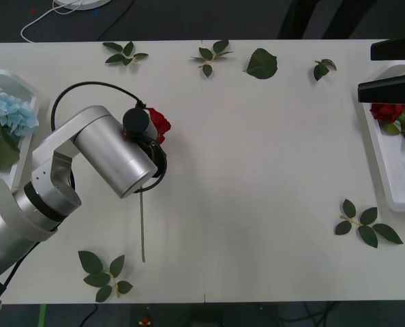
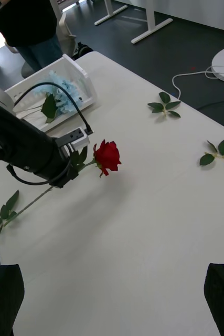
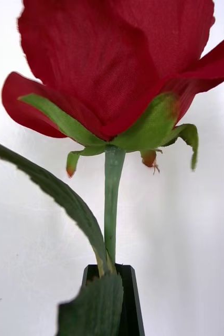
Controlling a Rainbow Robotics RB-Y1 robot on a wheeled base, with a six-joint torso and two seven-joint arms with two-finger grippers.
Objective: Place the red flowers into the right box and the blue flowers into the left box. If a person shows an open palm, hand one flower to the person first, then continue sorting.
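Observation:
My left gripper (image 3: 113, 286) is shut on the green stem just below a red flower (image 1: 159, 123), left of the table's middle. The right wrist view shows this red flower (image 2: 107, 156) raised a little off the table, its long stem (image 1: 142, 228) trailing back toward the front edge. The left box (image 1: 20, 83) at the far left holds a blue flower (image 1: 10, 113). The right box (image 1: 388, 178) at the far right holds another red flower (image 1: 385, 111). My right gripper (image 1: 393, 68) hovers open over the far end of the right box, with nothing between its black fingers.
Loose green leaf sprigs lie along the far edge (image 1: 126, 53) (image 1: 211, 54) (image 1: 262, 63) (image 1: 323, 67), near the right box (image 1: 363, 225) and at the front left (image 1: 104, 273). The silver left arm (image 1: 110, 150) reaches in from the front left.

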